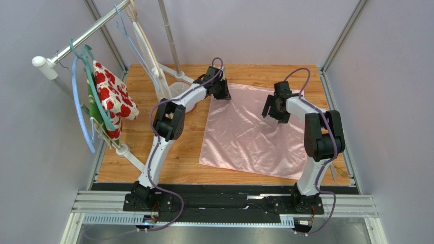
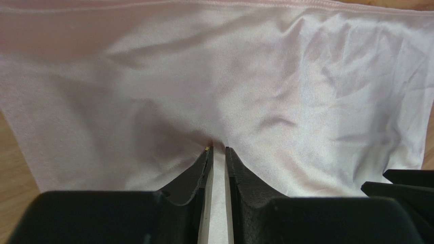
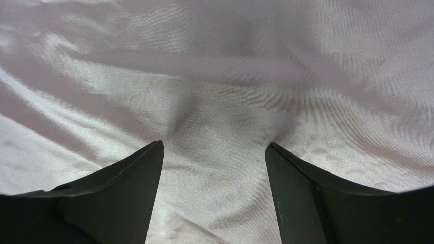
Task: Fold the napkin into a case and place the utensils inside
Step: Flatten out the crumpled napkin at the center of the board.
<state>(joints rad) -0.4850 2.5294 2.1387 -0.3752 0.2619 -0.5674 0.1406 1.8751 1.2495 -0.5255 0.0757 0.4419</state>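
The light-pink napkin (image 1: 249, 140) lies spread flat on the wooden table, lightly wrinkled. My left gripper (image 1: 222, 94) is at its far left corner. In the left wrist view the left gripper (image 2: 219, 148) is shut on the napkin (image 2: 254, 76), with creases running into the tips. My right gripper (image 1: 271, 113) hovers low over the napkin's far right part. In the right wrist view the right gripper (image 3: 214, 145) stands open, with only the napkin (image 3: 219, 66) beneath it. A slim silver-grey piece (image 1: 333, 174), perhaps one of the utensils, shows by the right arm; the rest are hidden.
A clothes rack (image 1: 81, 40) with hangers stands at the left, carrying a white cloth with red flowers (image 1: 114, 99) and a green cloth (image 1: 94, 109). Its white feet (image 1: 130, 155) reach onto the table. Metal frame posts (image 1: 331, 91) line the table's sides.
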